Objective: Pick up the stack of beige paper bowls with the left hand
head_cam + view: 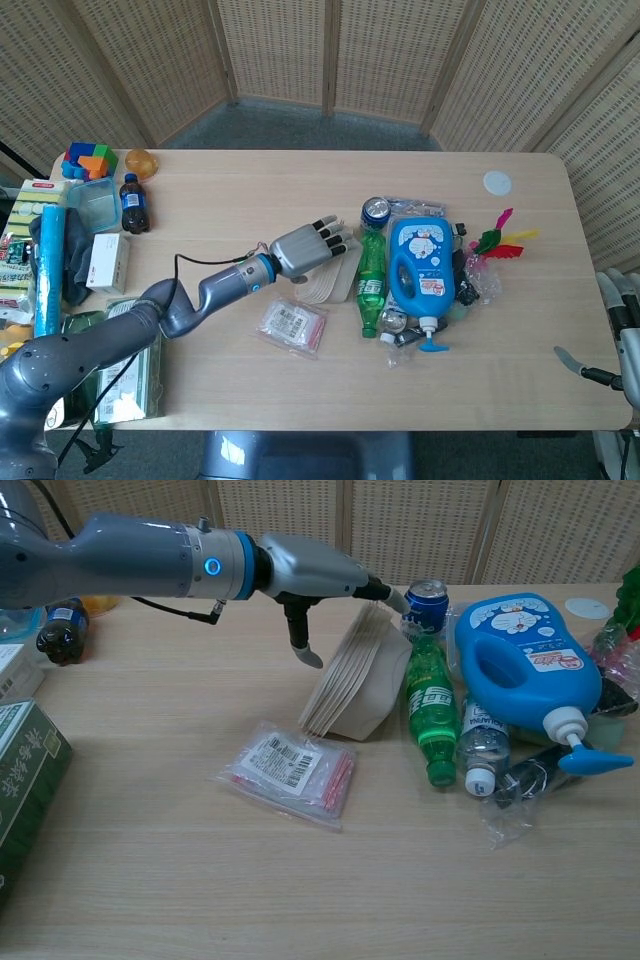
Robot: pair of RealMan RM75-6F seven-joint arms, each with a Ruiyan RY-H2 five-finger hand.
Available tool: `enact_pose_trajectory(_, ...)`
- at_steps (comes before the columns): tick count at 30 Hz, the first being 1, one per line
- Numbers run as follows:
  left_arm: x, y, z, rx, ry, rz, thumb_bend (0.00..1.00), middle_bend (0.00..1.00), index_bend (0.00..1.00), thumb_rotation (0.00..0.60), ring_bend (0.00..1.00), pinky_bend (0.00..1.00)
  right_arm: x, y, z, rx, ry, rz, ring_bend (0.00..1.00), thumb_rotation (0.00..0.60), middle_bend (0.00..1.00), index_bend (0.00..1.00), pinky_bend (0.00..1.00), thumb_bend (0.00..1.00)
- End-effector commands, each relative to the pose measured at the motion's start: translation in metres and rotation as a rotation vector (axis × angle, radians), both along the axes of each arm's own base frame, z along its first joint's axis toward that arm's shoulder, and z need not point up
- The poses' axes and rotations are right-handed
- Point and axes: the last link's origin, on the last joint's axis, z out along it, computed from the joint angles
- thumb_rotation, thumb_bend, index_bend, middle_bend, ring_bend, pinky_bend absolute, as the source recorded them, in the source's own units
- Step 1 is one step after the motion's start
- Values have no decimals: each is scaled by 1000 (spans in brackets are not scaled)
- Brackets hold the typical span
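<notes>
The stack of beige paper bowls lies on its side mid-table, leaning against a green bottle. My left hand hovers over the stack's top, fingers stretched out flat above it and the thumb hanging down at the stack's left edge. Nothing is held in it. My right hand shows only at the far right edge of the head view, fingers apart and holding nothing.
A plastic packet lies just in front of the stack. A blue can, a blue detergent jug and small bottles crowd the stack's right side. Boxes and a cola bottle stand at the left edge.
</notes>
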Motion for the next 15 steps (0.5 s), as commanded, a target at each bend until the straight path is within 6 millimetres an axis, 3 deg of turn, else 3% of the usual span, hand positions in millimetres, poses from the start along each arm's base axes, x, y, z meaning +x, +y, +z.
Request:
enact_pose_trajectory(1,13,4,-15,-12,22,-14,262,0,0,600,0,0,0,1,2,-6,2,-1,0,382,0,0,0,163)
enact_pose_trajectory(11,37,20,-34,-13,151,8,269,0,0,600,0,0,-2,6,8,-39,-4,-8,0,431,0,0,0,162)
enact_pose_trajectory(15,34,19,-35,-35,187,11,273,0,25,600,0,0,-2,6,9,-40,-4,-8,0,446,0,0,0,162)
